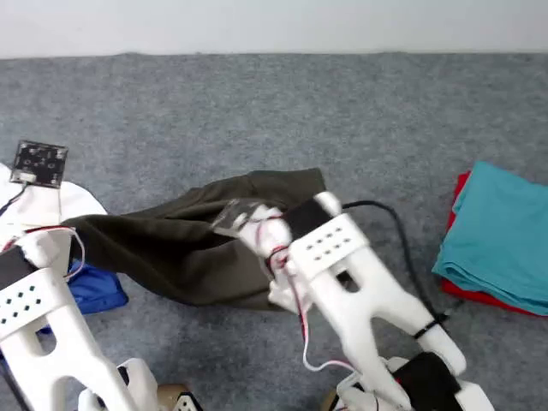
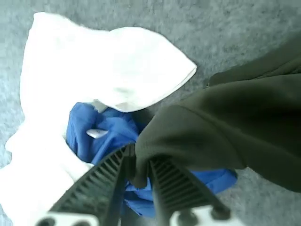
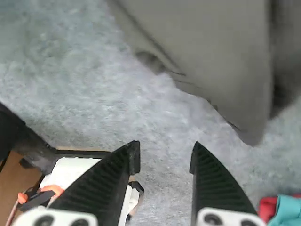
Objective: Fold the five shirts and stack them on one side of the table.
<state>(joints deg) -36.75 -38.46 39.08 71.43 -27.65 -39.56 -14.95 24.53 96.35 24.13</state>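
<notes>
Grey tabletop [image 1: 257, 111], olive shirt [image 1: 188, 248] at its middle

Left claw [image 2: 141, 174] pinches one edge of the olive shirt, just above a blue shirt [image 2: 103, 132] and a white shirt [image 2: 108, 66] heaped at the left side; right claw [image 3: 162, 160] hangs spread over bare tabletop beside the olive cloth; a teal shirt [image 1: 501, 231] lies folded on a red shirt [image 1: 457, 205] at the right edge.

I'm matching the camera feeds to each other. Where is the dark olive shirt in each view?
High view: the dark olive shirt lies spread mid-table between the two arms.
Left wrist view: its edge is pinched in the left gripper, above the blue shirt.
Right wrist view: it lies beyond the open right gripper, apart from it.
Shared landmark: the grey felt table cover.
</notes>
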